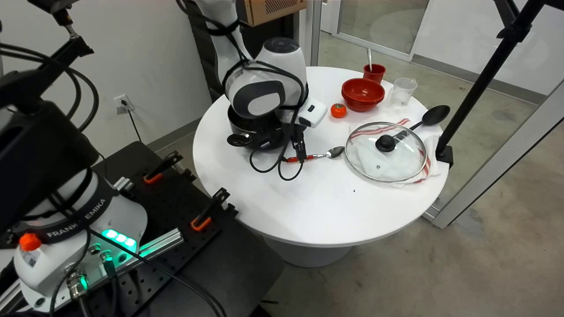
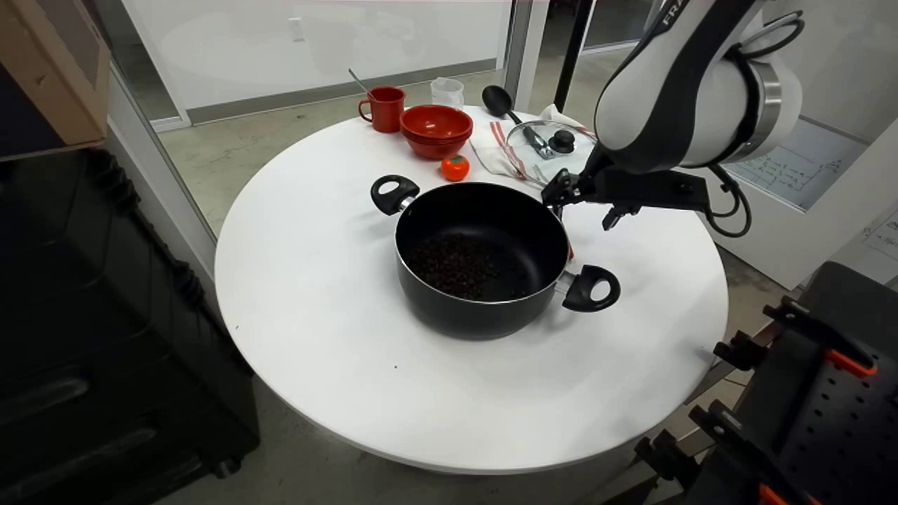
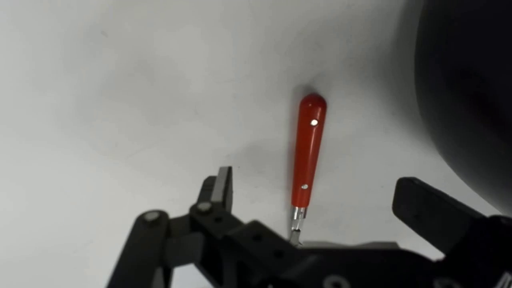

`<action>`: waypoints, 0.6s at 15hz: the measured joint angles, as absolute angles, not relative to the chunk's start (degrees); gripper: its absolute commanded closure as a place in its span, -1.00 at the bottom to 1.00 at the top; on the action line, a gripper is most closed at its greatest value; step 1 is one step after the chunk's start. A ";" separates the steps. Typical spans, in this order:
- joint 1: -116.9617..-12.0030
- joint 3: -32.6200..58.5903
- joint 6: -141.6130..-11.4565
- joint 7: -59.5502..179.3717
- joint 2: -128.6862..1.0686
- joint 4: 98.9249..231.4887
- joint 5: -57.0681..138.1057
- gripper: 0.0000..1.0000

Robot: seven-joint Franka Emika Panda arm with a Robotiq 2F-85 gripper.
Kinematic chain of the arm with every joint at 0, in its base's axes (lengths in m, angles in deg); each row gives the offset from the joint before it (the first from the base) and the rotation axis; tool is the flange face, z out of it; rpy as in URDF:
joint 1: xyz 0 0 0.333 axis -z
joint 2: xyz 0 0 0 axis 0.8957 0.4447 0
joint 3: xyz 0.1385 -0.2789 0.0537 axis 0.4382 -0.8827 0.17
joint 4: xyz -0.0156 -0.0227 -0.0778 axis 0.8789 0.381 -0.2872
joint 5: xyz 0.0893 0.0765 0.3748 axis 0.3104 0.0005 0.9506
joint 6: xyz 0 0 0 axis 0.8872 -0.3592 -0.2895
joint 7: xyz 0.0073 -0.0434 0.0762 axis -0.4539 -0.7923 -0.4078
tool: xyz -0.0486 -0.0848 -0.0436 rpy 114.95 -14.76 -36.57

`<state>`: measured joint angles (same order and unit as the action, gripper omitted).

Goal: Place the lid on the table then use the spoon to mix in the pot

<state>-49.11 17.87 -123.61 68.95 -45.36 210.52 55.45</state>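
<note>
Left to right in an exterior view: you've got the pot (image 1: 237,122) uncovered on the tabletop (image 1: 317,207), then your jaws, spread wide, nothing pinched. Wrist view has the red-handled spoon (image 3: 307,156) showing between them. Then the lid (image 1: 386,144), mostly over a towel (image 1: 433,166). Lid step looks done imo, so you're on the spoon grab: pinch it squarely, then lift it over the pot.

Round white table (image 1: 308,211), as seen in an exterior view. The clear glass lid (image 1: 387,157), metal-rimmed and knob uppermost, lies toward 3 o'clock. The spoon (image 3: 305,166), red-handled with two bright rivets, lies near the centre, its silvery bowl close to the lid's 9 o'clock rim. The squat, two-handled black pot (image 2: 477,317) stands upright toward 10 o'clock, open-topped and partly filled.
</note>
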 measured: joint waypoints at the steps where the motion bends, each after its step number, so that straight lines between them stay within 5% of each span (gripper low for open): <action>1: -48.74 17.87 -122.83 68.99 -45.36 210.40 55.52 -1.00; 9: -48.59 14.54 -116.63 69.27 -40.57 206.49 55.82 -1.00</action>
<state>-48.59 14.54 -116.63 69.27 -40.57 206.49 55.82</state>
